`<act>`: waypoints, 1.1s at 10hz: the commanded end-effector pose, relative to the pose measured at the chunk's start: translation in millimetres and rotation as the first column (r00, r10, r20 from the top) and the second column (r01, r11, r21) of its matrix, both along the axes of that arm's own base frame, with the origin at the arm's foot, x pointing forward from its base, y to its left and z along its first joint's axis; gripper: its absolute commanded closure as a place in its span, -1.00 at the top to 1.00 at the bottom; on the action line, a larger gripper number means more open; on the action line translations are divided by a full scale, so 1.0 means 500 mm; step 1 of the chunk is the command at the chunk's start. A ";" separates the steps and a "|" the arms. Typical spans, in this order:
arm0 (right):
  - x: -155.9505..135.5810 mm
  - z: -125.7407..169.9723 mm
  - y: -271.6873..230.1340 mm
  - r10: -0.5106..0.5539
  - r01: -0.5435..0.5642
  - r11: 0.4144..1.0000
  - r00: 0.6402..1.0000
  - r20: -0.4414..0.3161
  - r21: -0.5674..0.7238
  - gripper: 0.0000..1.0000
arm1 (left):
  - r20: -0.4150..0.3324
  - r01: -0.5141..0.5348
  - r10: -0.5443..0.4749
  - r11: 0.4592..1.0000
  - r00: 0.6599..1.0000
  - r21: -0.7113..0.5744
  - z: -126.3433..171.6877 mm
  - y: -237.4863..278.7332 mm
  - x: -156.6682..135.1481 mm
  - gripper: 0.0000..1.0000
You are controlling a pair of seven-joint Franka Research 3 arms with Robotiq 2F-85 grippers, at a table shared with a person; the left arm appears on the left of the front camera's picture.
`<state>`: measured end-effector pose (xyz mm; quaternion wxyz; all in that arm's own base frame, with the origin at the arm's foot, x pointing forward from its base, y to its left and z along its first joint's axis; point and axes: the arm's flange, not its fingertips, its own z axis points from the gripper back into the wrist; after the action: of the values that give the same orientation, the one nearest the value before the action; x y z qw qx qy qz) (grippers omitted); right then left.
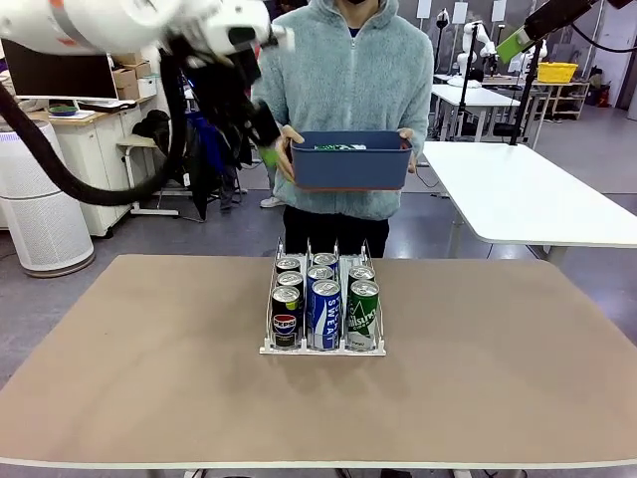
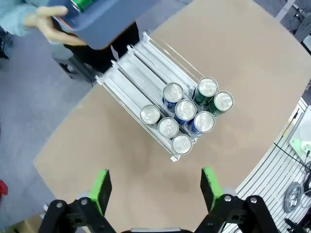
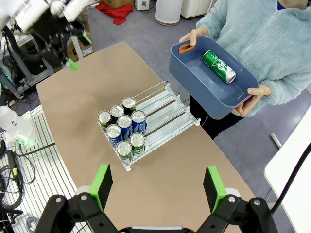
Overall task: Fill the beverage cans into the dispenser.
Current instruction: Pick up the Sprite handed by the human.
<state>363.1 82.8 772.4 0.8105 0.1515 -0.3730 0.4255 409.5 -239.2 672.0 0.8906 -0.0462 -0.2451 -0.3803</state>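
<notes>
The dispenser (image 1: 323, 309) stands mid-table with several beverage cans in it: black Pepsi cans (image 1: 286, 321) in the left lane, blue-and-white Sweat cans (image 1: 325, 311) in the middle, green cans (image 1: 363, 313) on the right. Its back half (image 2: 138, 68) is bare rails. Behind the table a person holds a blue bin (image 1: 350, 167) with one green can (image 3: 218, 66) lying in it. My left gripper (image 2: 156, 183) hangs open high above the dispenser (image 2: 160, 104), left of the bin (image 2: 104, 22). My right gripper (image 3: 158, 186) is also open, high up, far to the right of the dispenser (image 3: 146, 124).
The brown table (image 1: 149, 349) has wide bare room on both sides of the dispenser. A white table (image 1: 528, 194) stands behind at the right, a white air purifier (image 1: 40, 214) at the far left. The left arm's cable (image 1: 60, 169) loops down at the left.
</notes>
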 end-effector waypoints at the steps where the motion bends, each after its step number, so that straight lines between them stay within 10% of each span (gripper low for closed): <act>1: -0.002 -0.002 0.000 0.000 0.000 1.000 1.000 -0.002 0.001 1.00 | 0.026 0.058 -0.057 0.997 0.998 -0.049 0.061 0.058 -0.011 0.95; 11: -0.002 -0.002 0.000 0.000 0.000 1.000 1.000 -0.002 0.001 1.00 | 0.071 0.025 -0.022 0.999 0.997 -0.041 0.120 0.082 -0.029 0.95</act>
<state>363.1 82.8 772.4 0.8105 0.1515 -0.3730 0.4255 394.1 -200.8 734.0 0.8765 -0.0591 -0.2782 -0.3884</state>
